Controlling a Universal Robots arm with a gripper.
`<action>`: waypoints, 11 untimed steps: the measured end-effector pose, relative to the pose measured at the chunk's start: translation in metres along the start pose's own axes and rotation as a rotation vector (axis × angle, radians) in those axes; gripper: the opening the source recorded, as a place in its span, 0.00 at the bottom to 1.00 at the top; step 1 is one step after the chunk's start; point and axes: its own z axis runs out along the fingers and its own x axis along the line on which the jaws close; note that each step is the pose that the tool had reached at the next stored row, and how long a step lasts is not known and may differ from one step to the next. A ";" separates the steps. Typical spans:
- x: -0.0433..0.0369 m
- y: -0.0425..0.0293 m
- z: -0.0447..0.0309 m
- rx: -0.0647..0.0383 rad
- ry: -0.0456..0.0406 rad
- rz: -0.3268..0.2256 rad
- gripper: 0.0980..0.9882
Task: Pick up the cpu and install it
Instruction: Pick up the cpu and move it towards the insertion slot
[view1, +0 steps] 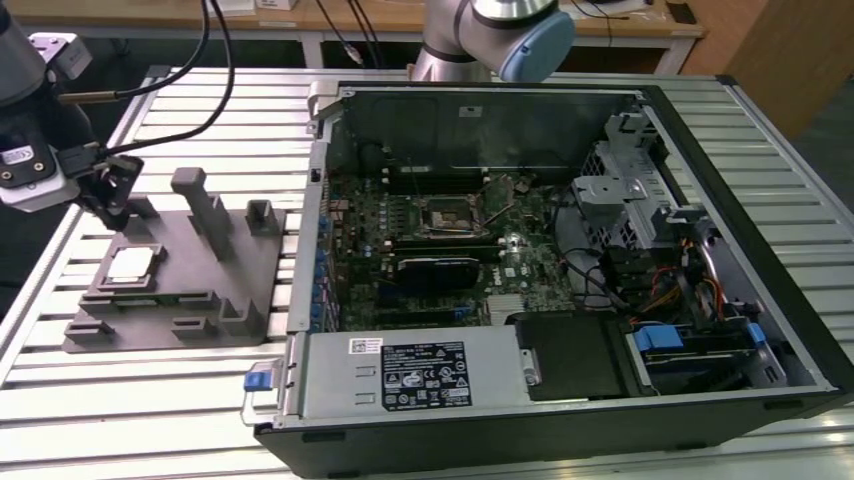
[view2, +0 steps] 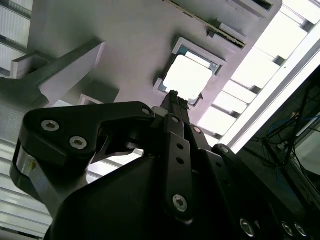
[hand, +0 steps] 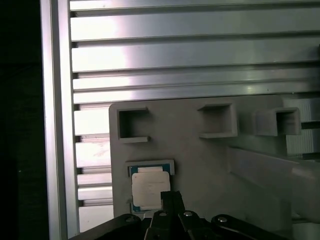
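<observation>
hovering claw (hand: 172, 196) above cpu (hand: 146, 186) on grey fixture (hand: 200, 165).

End effector (hand: 171, 195) covers cpu (hand: 145, 185) corner; its base cut off.

A slatted aluminium table (view1: 160, 420) spans the exterior view. A grey fixture (view1: 174, 290) sits flat on it at centre left. An open black computer case (view1: 467, 445) lies on its side across centre and right, just beside the fixture.
</observation>
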 end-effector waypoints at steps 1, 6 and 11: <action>0.0003 -0.0001 0.0007 0.000 0.0000 0.000 0.01; 0.0020 -0.0006 0.0037 0.000 0.0000 0.000 0.01; 0.0040 -0.0010 0.0067 0.000 -0.0001 0.000 0.01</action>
